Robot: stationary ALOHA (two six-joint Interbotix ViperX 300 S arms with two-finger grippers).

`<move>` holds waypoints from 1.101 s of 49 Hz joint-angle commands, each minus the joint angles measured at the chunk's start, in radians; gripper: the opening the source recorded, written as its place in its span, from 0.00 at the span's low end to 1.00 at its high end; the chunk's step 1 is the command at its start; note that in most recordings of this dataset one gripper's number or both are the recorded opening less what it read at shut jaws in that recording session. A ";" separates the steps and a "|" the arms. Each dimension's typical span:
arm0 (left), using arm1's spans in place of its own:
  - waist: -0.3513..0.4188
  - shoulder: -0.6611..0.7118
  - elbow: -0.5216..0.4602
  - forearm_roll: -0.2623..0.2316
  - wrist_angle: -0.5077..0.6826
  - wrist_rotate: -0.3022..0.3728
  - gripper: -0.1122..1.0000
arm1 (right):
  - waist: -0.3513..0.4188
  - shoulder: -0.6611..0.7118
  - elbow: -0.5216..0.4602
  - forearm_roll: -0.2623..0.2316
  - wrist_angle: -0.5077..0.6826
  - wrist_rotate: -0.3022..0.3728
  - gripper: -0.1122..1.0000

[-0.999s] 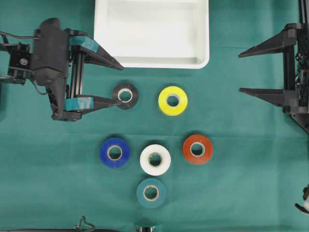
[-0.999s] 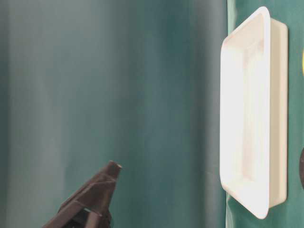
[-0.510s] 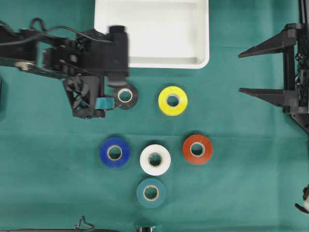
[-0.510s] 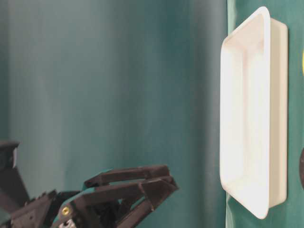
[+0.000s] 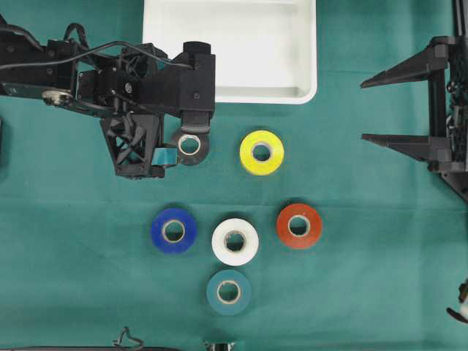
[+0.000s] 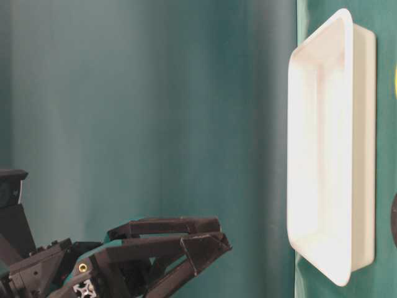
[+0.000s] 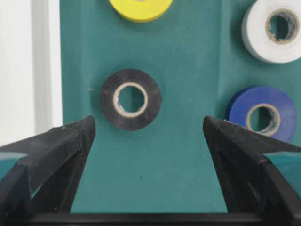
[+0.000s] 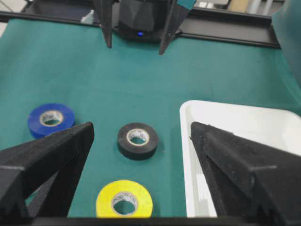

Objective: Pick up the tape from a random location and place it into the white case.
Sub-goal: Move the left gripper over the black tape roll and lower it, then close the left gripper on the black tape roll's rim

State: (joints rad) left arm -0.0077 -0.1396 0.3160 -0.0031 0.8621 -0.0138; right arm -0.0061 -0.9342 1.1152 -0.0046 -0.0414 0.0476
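Observation:
Several tape rolls lie flat on the green cloth: black (image 5: 202, 146), yellow (image 5: 262, 167), blue (image 5: 174, 216), white (image 5: 235, 256), red (image 5: 299, 240) and teal (image 5: 229, 307). The white case (image 5: 234, 94) stands at the back with no roll visible in it. My left gripper (image 7: 148, 123) is open and points down over the cloth. The black tape (image 7: 153, 100) lies just ahead of its tips and nothing is between them. In the overhead view the left wrist hides part of that roll. Far right, my right gripper (image 5: 363, 110) is open and holds nothing.
The case's near rim (image 7: 44, 70) runs close beside the left finger. The yellow roll (image 7: 141, 12) and the blue roll (image 7: 282, 101) lie around the black one. From table level, the left fingers (image 6: 186, 239) show to the left of the case (image 6: 344, 143).
The left arm has swung rightward and tipped its gripper down over the black tape, with a small further shift in the last half second. The right arm has not moved.

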 commanded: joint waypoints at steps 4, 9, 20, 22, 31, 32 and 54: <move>0.000 -0.008 -0.014 0.003 -0.015 0.002 1.00 | -0.002 0.006 -0.028 -0.002 0.002 0.002 0.93; -0.002 0.000 0.003 0.003 -0.038 0.002 1.00 | -0.002 0.008 -0.026 -0.002 0.002 0.002 0.93; -0.009 0.040 0.058 0.003 -0.140 -0.002 1.00 | -0.002 0.015 -0.026 -0.002 0.002 0.002 0.93; -0.012 0.052 0.069 0.003 -0.158 -0.002 1.00 | -0.002 0.017 -0.026 -0.002 0.002 0.002 0.93; -0.015 0.123 0.106 0.002 -0.224 -0.002 1.00 | -0.002 0.018 -0.025 -0.002 0.002 0.002 0.93; -0.015 0.130 0.110 0.003 -0.232 -0.002 1.00 | -0.002 0.018 -0.025 -0.002 0.002 0.002 0.93; -0.018 0.215 0.169 0.000 -0.350 -0.003 1.00 | -0.002 0.034 -0.023 -0.002 0.006 0.002 0.93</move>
State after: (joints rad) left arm -0.0215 0.0752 0.4924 -0.0031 0.5262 -0.0153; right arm -0.0077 -0.9081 1.1137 -0.0046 -0.0322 0.0476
